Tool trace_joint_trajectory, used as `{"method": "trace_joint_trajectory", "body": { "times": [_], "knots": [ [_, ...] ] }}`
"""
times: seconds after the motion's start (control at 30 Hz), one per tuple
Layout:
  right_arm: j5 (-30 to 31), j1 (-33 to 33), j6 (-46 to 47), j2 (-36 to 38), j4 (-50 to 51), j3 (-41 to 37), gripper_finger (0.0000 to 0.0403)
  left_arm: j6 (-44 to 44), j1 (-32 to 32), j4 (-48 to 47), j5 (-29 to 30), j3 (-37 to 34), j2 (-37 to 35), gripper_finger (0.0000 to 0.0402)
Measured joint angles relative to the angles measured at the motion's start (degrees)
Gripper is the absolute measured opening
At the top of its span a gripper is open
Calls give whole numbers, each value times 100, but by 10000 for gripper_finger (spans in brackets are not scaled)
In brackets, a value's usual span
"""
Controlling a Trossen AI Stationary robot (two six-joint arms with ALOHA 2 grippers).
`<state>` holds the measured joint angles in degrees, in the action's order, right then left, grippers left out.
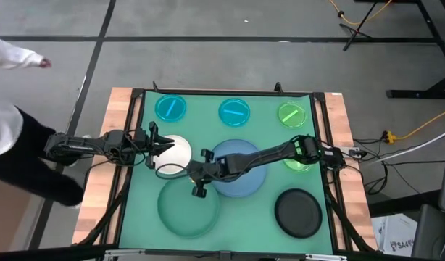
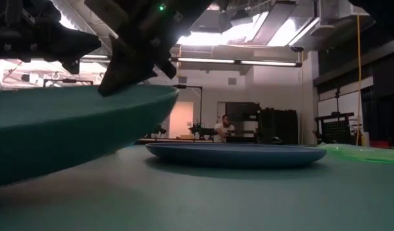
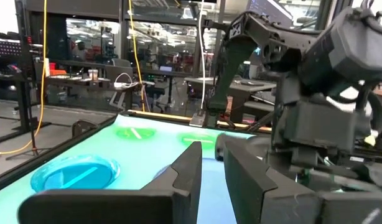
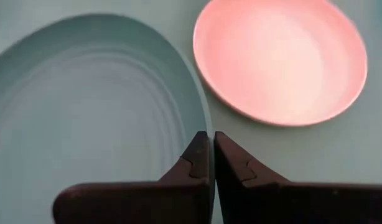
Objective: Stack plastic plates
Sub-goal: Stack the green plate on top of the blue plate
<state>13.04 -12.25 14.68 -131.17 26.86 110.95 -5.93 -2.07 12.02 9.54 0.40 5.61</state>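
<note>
A large teal-green plate (image 1: pixel 183 210) lies at the table's near middle. My right gripper (image 1: pixel 198 181) reaches across the large pale blue plate (image 1: pixel 240 177) and is shut on the teal plate's far rim. In the low view the teal plate (image 2: pixel 68 128) is tilted with its far rim raised, and the right gripper (image 2: pixel 136 64) is on that rim. A white plate (image 1: pixel 177 154) rests on the mat just beyond. My left gripper (image 1: pixel 156 146) hovers at the white plate's left edge, its fingers a narrow gap apart (image 3: pixel 213 165) and empty. My right gripper (image 4: pixel 211 140) pinches the teal plate's far rim (image 4: pixel 206 121) between its two fingers, one above the rim and one beneath. The fingers come slanting down from the table's far right side. The held rim is raised and the plate is tilted, its underside (image 2: pixel 88 138) showing.
A black plate (image 1: pixel 298 212) sits at the near right. Two small cyan plates (image 1: pixel 170 108) (image 1: pixel 235 112) and a green one (image 1: pixel 292 114) line the far edge, and another green plate (image 1: pixel 298 163) lies under the right arm. A person (image 1: pixel 5 109) stands left of the table.
</note>
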Motion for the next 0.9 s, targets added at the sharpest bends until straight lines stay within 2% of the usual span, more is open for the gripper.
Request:
{"method": "trace_joint_trajectory", "body": {
  "times": [0.63,0.9],
  "knots": [
    [160,-61,-145,235,988,-6,0,-11,1,-5,-32,0,0,61],
    [594,-92,-121,628,1492,-6,0,0,2,-199,-46,0,0,61]
  ]
}}
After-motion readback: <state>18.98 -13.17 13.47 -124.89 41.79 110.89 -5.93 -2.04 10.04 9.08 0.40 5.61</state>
